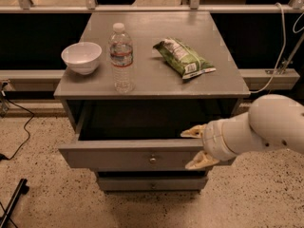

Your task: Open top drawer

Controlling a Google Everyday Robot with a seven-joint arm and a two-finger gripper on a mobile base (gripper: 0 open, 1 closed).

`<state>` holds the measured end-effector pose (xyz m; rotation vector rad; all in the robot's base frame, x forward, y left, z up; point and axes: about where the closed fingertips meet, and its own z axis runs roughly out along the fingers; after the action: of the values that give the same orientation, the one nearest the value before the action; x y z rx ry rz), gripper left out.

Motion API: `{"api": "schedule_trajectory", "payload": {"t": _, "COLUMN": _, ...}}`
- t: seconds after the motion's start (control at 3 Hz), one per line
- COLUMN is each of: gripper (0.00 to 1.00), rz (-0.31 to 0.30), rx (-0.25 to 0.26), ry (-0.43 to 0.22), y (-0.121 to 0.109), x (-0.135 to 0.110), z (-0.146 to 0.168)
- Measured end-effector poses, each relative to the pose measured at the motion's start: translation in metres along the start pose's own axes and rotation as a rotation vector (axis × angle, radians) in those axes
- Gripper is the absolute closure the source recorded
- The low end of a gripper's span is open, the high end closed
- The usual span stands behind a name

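Note:
The top drawer of the grey cabinet is pulled out, its dark inside showing above the long flat front. Its small round metal knob sits at the centre of the front. My gripper is at the drawer's right end, open, with one pale fingertip over the top edge and the other in front of the drawer face. It holds nothing. A lower drawer shows below, closed.
On the cabinet top stand a white bowl, a clear water bottle and a green snack bag. A white cable hangs at the right. Speckled floor surrounds the cabinet; a black stand leg lies at bottom left.

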<state>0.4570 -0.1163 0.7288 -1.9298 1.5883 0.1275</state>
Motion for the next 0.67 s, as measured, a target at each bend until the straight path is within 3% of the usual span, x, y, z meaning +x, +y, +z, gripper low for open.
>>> {"api": "schedule_trajectory", "payload": {"t": 0.33, "gripper": 0.34, "rz": 0.020, "rx": 0.033, "ry": -0.006, "y": -0.033, "x": -0.006, "z": 0.014}}
{"api": "schedule_trajectory", "payload": {"t": 0.67, "gripper": 0.52, "rz": 0.041, "rx": 0.047, "ry": -0.035, "y": -0.060, "x": -0.011, "z": 0.023}}
